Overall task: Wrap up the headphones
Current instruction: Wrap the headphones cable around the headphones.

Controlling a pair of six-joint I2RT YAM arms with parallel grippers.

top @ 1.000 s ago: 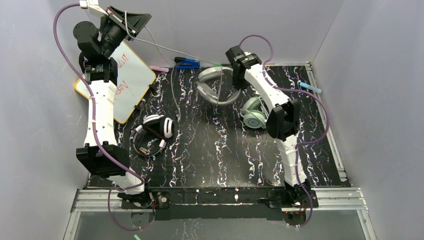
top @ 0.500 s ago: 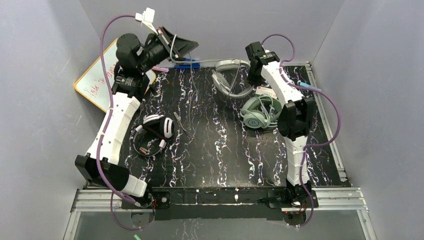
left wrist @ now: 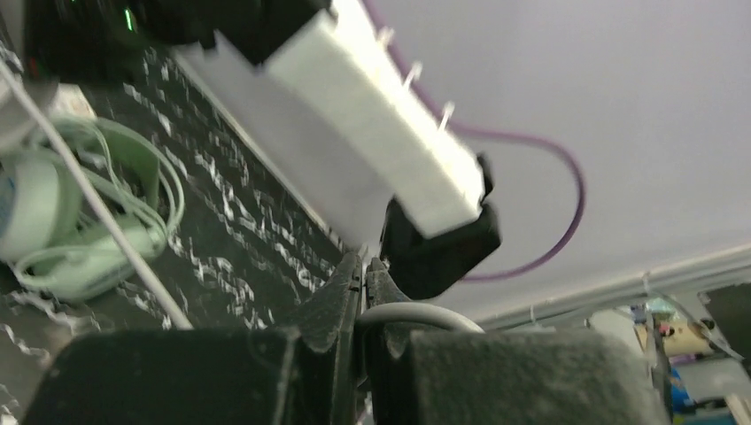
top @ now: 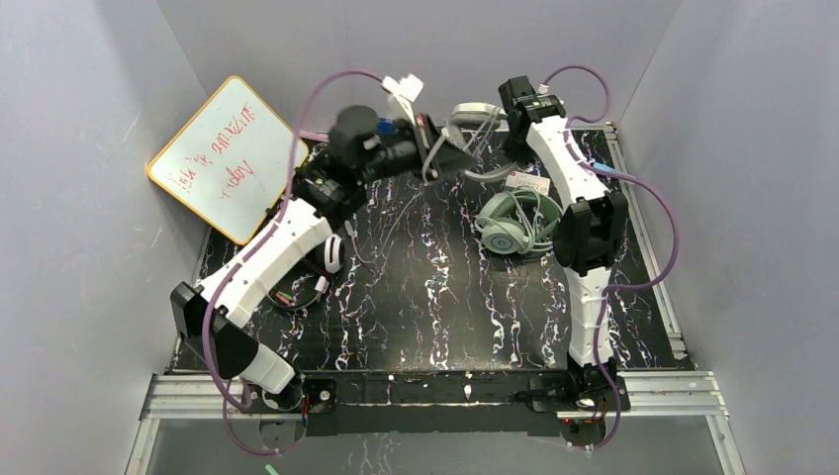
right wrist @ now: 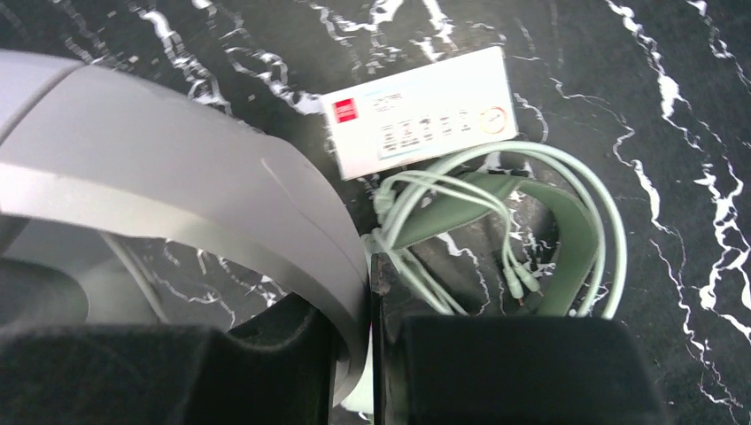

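Observation:
The light grey headset (top: 475, 113) is held up at the back of the mat; its headband (right wrist: 177, 190) is clamped in my right gripper (right wrist: 370, 266), which is shut (top: 507, 148). My left gripper (left wrist: 363, 266) is shut on the headset's grey cable (left wrist: 421, 312), just left of the headset (top: 447, 158). The mint-green headset (top: 510, 224) lies on the mat with its pale cable looped around it (right wrist: 531, 226), also in the left wrist view (left wrist: 62, 221). The black-and-white headset (top: 326, 259) lies at the mat's left, partly hidden by my left arm.
A whiteboard (top: 230, 156) leans at the back left. A white card (top: 529, 182) lies by the mint headset, also in the right wrist view (right wrist: 421, 111). Grey walls enclose the black marbled mat (top: 435, 297) on three sides.
My left arm has swung from the back-left corner rightward to the grey headset, carrying the cable. My right gripper has carried the grey headset toward the back wall.

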